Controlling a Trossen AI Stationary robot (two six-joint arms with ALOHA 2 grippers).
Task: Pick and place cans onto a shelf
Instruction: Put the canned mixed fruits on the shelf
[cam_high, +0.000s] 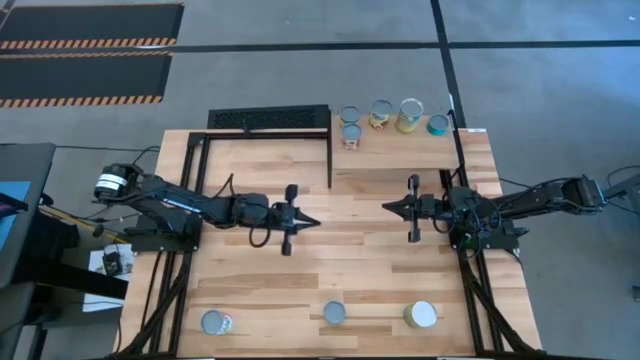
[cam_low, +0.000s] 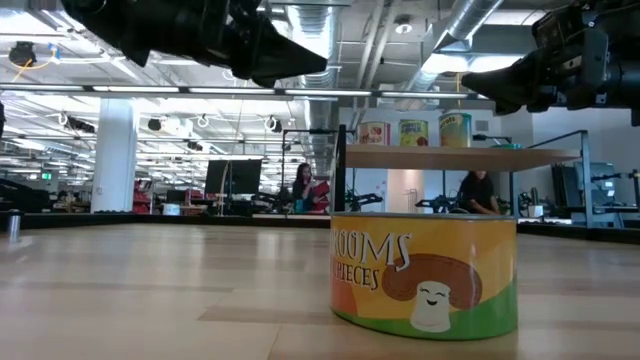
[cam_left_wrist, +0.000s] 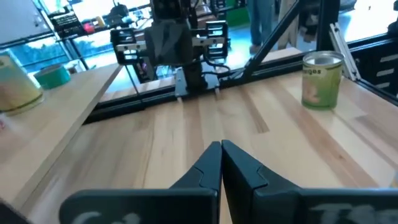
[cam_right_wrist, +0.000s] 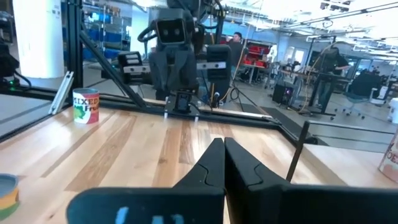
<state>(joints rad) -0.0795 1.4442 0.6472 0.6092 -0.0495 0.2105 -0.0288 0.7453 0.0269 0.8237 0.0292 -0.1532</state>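
Nearest low camera, "PIECES" mushroom can (cam_low: 424, 275)

Both arms are dark, near-black, built of slim jointed segments with black cables looping along them. The left arm (cam_high: 190, 205) carries a white cylindrical part near its base. Each gripper (left gripper (cam_left_wrist: 221, 163), right gripper (cam_right_wrist: 224, 160)) ends in two wedge-shaped matte black fingers.

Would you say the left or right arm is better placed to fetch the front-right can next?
Probably the right gripper: the yellow-labelled can lies on its side of the table, and so does the shelf. Both grippers are shut and empty.
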